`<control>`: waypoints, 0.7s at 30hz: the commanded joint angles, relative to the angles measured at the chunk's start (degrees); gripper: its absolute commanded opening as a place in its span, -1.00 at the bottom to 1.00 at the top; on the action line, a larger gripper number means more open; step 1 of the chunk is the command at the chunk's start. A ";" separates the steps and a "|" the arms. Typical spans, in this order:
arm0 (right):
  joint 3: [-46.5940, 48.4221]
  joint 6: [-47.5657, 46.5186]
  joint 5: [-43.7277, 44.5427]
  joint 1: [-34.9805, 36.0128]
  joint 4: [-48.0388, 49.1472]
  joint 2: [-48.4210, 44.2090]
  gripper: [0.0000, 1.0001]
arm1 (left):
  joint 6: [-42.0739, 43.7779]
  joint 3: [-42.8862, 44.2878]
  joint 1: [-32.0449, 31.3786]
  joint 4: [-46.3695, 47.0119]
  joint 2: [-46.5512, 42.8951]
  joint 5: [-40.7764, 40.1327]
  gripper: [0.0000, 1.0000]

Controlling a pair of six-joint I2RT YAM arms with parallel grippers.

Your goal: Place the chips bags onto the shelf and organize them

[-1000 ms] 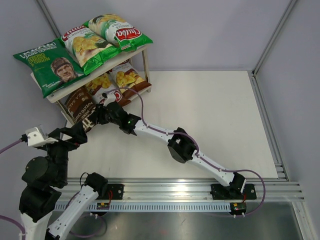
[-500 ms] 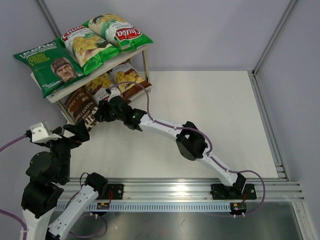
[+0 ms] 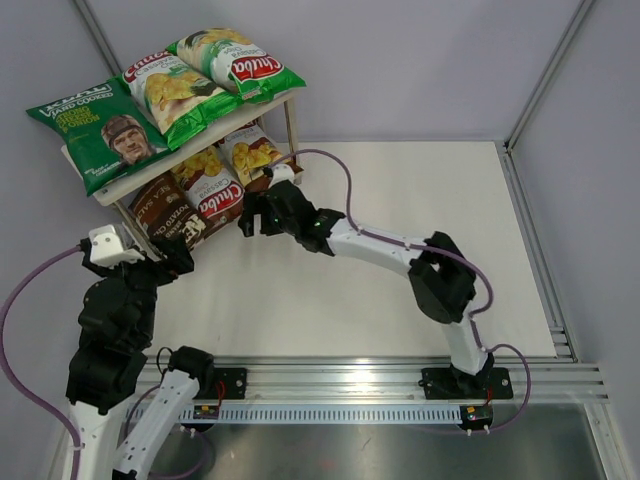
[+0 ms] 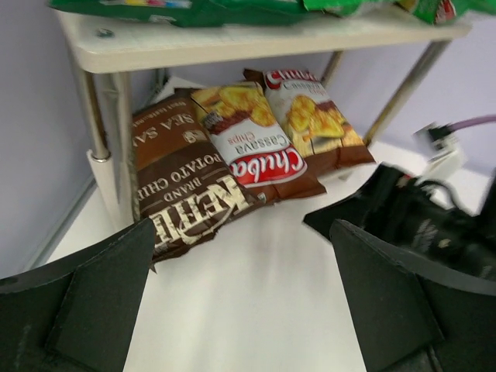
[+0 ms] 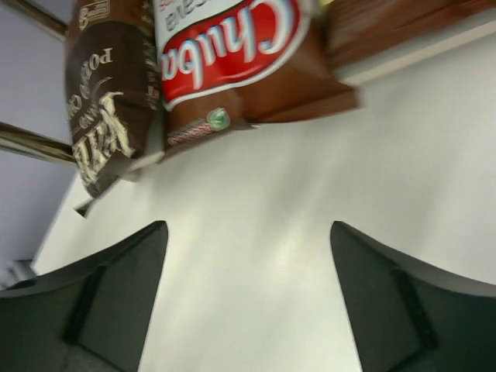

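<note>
The shelf [image 3: 140, 178] stands at the far left. On its top board lie a dark green bag with a man's face [image 3: 100, 140] and two green-white Chuba bags [image 3: 175, 90] [image 3: 235, 62]. The lower tier holds a brown Kettle bag [image 3: 170, 215] [image 4: 190, 194] [image 5: 108, 101] and two brown Chuba bags [image 3: 212, 185] [image 3: 255, 152] [image 4: 256, 147] [image 5: 232, 54]. My right gripper [image 3: 250, 215] [image 5: 248, 232] is open and empty over the table, just in front of the nearer brown Chuba bag. My left gripper [image 3: 175, 262] [image 4: 242, 256] is open and empty, facing the Kettle bag from the near side.
A thin metal shelf leg [image 4: 124, 147] stands beside the Kettle bag, close to the left wall. The right gripper's black body [image 4: 403, 221] shows at the right of the left wrist view. The white table [image 3: 420, 250] stretches to the right, with a metal rail [image 3: 400, 385] along its near edge.
My right gripper has opened and drawn back to the right, away from the lower-tier bags. The left arm has moved a little away from its base.
</note>
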 commanded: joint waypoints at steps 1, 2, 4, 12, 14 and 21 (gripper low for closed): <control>-7.87 -8.60 10.72 -1.08 -0.76 -16.10 0.92 | 2.59 0.21 0.36 2.80 3.53 6.92 0.98; -9.81 -10.09 13.01 -1.17 -1.64 -18.48 0.99 | 2.59 0.39 0.36 1.58 4.15 6.84 0.98; -14.38 -13.26 18.90 -1.17 -4.98 -25.25 0.99 | 2.42 -0.04 0.36 0.52 5.03 6.92 0.98; -26.78 -16.96 33.23 -1.17 -17.99 -46.34 0.99 | 3.56 -5.40 0.36 -0.54 3.37 8.95 0.98; -30.11 -16.96 35.78 -1.17 -20.97 -51.95 0.99 | 3.65 -6.55 0.36 0.15 1.54 8.77 0.98; -38.39 -16.88 40.97 -1.17 -29.41 -65.86 0.99 | 4.70 -13.31 0.36 3.49 -6.02 12.02 0.98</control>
